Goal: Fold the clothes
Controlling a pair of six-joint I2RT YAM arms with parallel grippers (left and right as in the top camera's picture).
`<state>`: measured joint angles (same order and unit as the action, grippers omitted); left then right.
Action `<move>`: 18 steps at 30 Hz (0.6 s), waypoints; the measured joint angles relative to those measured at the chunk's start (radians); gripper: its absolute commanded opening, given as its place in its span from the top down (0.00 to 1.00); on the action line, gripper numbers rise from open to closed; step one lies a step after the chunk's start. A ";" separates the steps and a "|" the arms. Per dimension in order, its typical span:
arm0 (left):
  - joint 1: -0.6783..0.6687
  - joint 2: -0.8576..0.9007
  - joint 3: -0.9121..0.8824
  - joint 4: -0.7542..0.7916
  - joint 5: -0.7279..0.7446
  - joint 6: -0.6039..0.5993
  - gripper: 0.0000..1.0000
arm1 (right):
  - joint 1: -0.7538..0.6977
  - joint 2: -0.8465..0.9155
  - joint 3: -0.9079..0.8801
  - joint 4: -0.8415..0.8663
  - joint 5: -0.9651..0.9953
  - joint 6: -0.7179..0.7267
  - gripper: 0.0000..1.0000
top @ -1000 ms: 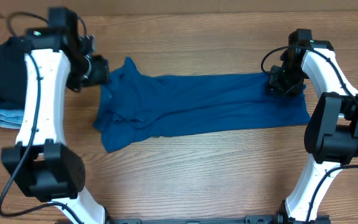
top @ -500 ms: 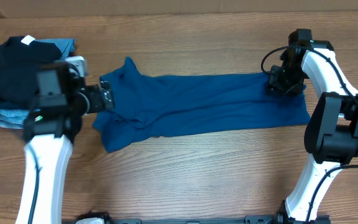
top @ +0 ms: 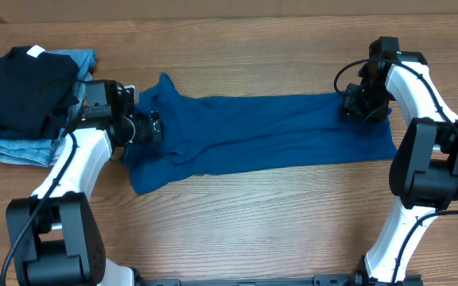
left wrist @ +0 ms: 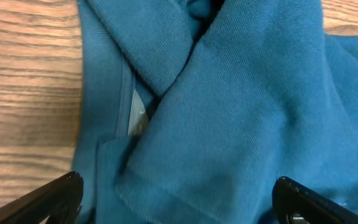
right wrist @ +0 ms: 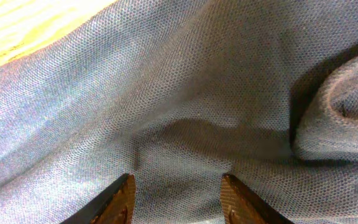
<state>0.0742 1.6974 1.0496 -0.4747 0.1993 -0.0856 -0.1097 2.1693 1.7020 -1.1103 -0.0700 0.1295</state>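
The clothes, one teal-blue shirt [top: 261, 131], lie stretched lengthwise across the wooden table [top: 253, 230], collar end at the left. My left gripper [top: 151, 127] hovers over that collar end with its jaws wide open. In the left wrist view the collar flap [left wrist: 160, 50] and the shirt's body [left wrist: 241, 93] fill the frame, and the left gripper [left wrist: 179, 190] spans the cloth without pinching it. My right gripper [top: 364, 110] sits on the shirt's far right end. Its fingers [right wrist: 123, 196] stand apart with flat fabric [right wrist: 197, 81] showing between them, so the right gripper [right wrist: 179, 196] is open.
A folded black garment [top: 22, 87] with a white tag lies on light-blue jeans [top: 6, 147] at the table's left edge, just beside my left arm. Bare wood [left wrist: 23, 93] borders the shirt's left side.
My left gripper opened wide and moved from the shirt's upper left corner down and right onto the collar end. The right arm and the shirt's right end have not moved.
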 measured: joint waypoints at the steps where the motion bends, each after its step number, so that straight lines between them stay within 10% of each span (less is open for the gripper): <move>1: 0.000 0.005 0.000 0.005 0.000 0.008 0.10 | 0.000 0.000 0.000 0.000 0.000 0.000 0.51; 9: 0.000 0.055 0.000 0.074 0.007 0.092 0.12 | 0.000 0.000 0.000 0.000 0.000 0.000 0.51; 18: 0.000 0.107 0.024 0.072 0.022 0.122 0.62 | 0.000 0.000 0.000 -0.001 0.000 0.000 0.52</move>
<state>0.0742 1.8042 1.0737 -0.4026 0.2211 0.0360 -0.1097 2.1693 1.7020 -1.1110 -0.0704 0.1299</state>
